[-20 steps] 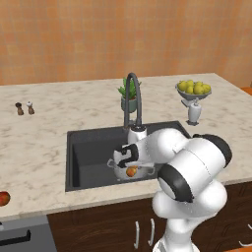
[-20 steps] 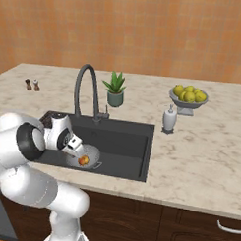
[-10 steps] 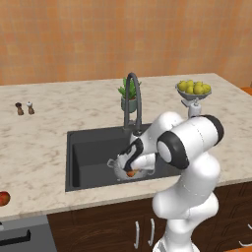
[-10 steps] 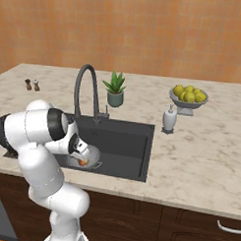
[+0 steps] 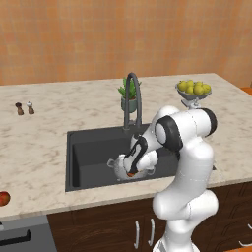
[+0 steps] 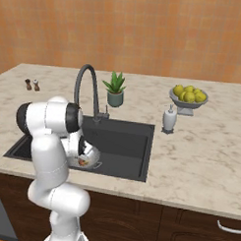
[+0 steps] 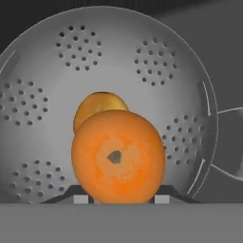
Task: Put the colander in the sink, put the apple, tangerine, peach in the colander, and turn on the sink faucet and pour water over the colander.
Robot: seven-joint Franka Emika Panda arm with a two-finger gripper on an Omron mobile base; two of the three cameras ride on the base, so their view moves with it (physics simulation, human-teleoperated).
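On the table's [image 5: 44, 133] left front edge the apple [image 5: 4, 198] still waits. The colander [image 7: 42, 85] sits in the sink [image 5: 88, 147], with the peach [image 7: 97, 105] inside. The claw [image 7: 118, 198] holds the tangerine [image 7: 118, 163] between its tips, low over the colander and seemingly unreleased. The faucet [image 5: 133, 98] runs no water. From the base views, the arm hides most of the colander's contents.

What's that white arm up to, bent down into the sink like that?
It is loading fruit into a metal colander that sits in the dark sink. Its end effector holds a smooth orange tangerine just over the bowl, where another orange fruit already lies. A red apple waits on the counter's left edge, and the faucet is off.
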